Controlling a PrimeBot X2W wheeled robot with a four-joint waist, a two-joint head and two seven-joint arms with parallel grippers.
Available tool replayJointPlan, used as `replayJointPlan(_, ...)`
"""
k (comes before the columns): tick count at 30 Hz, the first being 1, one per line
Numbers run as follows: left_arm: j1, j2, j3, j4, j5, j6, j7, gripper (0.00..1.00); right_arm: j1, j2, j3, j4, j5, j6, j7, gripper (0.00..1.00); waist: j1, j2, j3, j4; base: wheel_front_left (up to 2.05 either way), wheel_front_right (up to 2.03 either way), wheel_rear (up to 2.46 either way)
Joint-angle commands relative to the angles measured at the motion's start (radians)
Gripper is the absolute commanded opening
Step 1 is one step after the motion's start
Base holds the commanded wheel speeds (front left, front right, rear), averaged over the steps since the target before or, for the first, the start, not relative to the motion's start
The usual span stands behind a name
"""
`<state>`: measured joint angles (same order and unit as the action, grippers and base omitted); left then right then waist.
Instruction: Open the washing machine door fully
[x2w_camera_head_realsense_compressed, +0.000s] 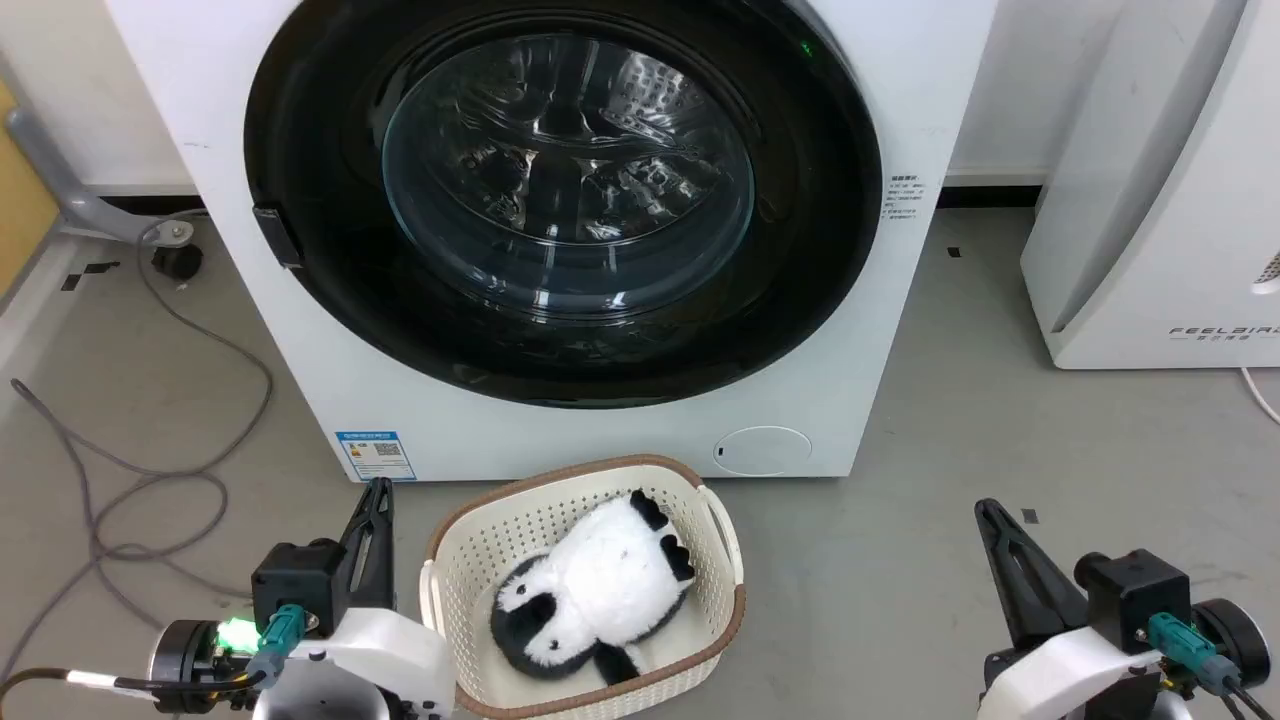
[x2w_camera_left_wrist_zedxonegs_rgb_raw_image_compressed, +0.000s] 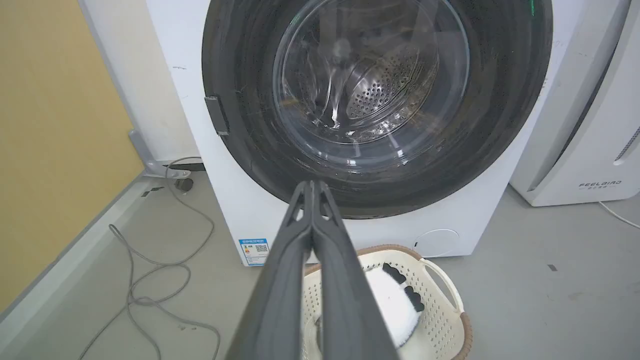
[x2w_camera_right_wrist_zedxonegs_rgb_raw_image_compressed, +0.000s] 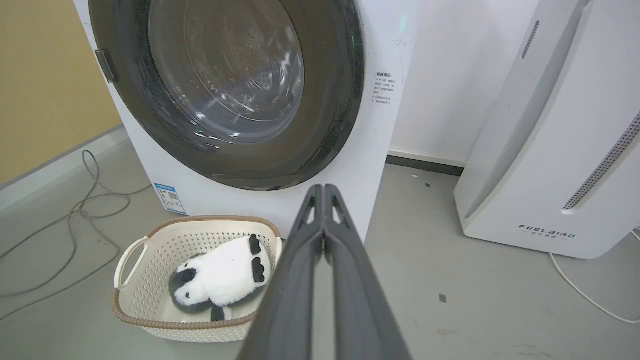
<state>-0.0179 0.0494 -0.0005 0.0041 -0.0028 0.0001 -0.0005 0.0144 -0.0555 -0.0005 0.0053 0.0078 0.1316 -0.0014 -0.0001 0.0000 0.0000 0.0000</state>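
Approach is the step in hand, by my reading: the washing machine door (x2w_camera_head_realsense_compressed: 565, 200) sits shut, flush in the front of the white washer (x2w_camera_head_realsense_compressed: 440, 430), its glass bowl showing the steel drum behind, and nothing touches it. The left gripper (x2w_camera_head_realsense_compressed: 379, 492) and right gripper (x2w_camera_head_realsense_compressed: 990, 512) both hang low over the floor, well apart from the door, one on either side of the basket (x2w_camera_head_realsense_compressed: 520, 520). Each has its jaws pressed together on nothing, as both wrist views show. The next move likely calls for one arm to rise to the black rim, get a finger behind its edge, and pull outward along the door's swing. A small dark tab (x2w_camera_head_realsense_compressed: 278, 235) sits on the rim's left edge; whether it is catch or hinge I cannot tell, so the pulling side is uncertain. Count: one door, one washer, one small round flap (x2w_camera_head_realsense_compressed: 762, 450), one basket holding one plush panda (x2w_camera_head_realsense_compressed: 600, 590), one white appliance (x2w_camera_head_realsense_compressed: 1150, 200) at the right, two grippers.
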Motion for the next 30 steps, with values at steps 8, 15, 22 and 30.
replayJointPlan(8, 0.018, 0.001, 0.000, -0.004, 0.003, 0.000, 0.000, 0.00, -0.014, 0.005, 0.000, -0.005, -0.008, -0.001, 0.001, 0.00, 0.0001, 0.0000, 0.000, 0.000, 0.00, 0.00, 0.00)
replayJointPlan(15, 0.018, 0.001, 0.000, -0.004, 0.003, 0.000, 0.000, 0.00, -0.014, 0.005, 0.000, -0.005, -0.008, -0.001, 0.001, 0.00, 0.0001, 0.0000, 0.000, 0.000, 0.00, 0.00, 0.00)
replayJointPlan(22, 0.000, 0.000, 0.000, 0.001, 0.000, 0.000, 0.000, 1.00, 0.001, 0.000, 0.000, 0.000, 0.001, 0.000, 0.000, 1.00, 0.0001, 0.0000, 0.000, 0.000, 0.00, 0.00, 0.00)
replayJointPlan(30, 0.001, 0.000, -0.006, 0.007, -0.001, 0.000, -0.012, 1.00, 0.004, 0.000, -0.003, 0.002, 0.006, 0.000, -0.012, 1.00, 0.0001, 0.0000, 0.001, 0.000, 0.00, 0.00, 0.00)
